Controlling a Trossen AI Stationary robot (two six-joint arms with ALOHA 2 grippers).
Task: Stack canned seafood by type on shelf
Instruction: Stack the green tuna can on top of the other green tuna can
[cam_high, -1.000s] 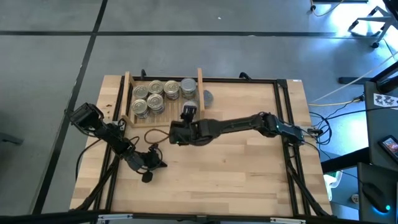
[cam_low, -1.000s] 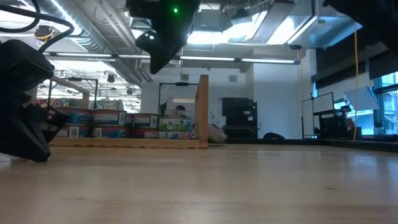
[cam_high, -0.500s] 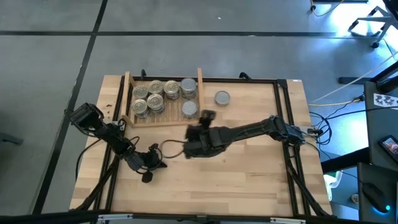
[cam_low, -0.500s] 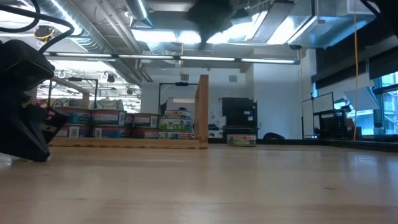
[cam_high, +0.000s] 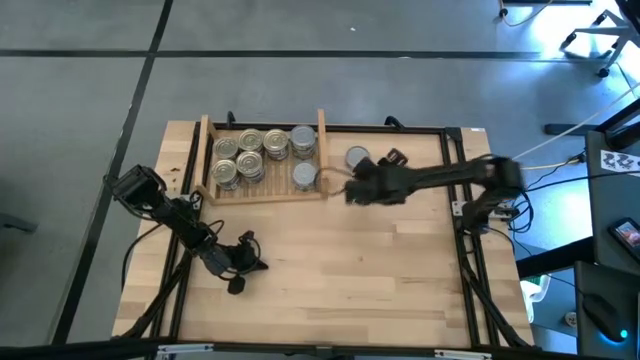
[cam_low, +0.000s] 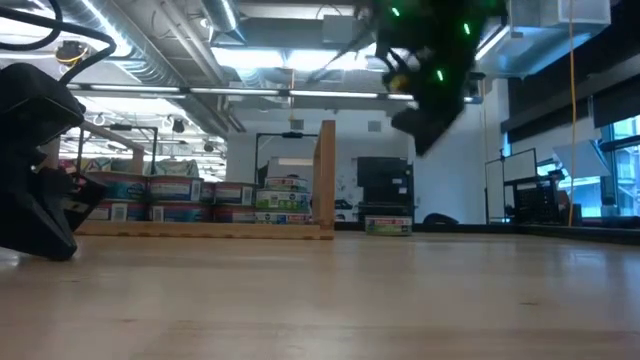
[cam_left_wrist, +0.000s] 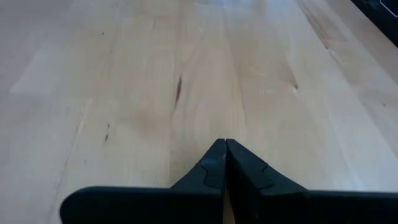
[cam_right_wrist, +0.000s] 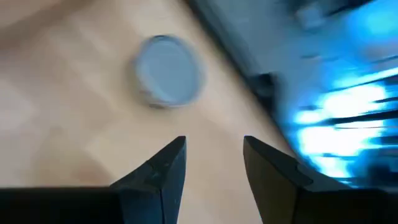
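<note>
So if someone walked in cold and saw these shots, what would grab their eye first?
Probably the right gripper, jaws open and empty, raised above the table just right of the shelf and beside a lone grey-topped can on the bare wood. Next, the cluster of cans already packed in the shelf at the table's far edge. The left gripper rests shut, low near the table's front left.

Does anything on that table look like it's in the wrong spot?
One grey-topped can sits alone on the bare tabletop, just outside the shelf, while the other cans are packed inside it. The right gripper, open and empty, is beside that stray can. Nothing looks spilled or damaged.
</note>
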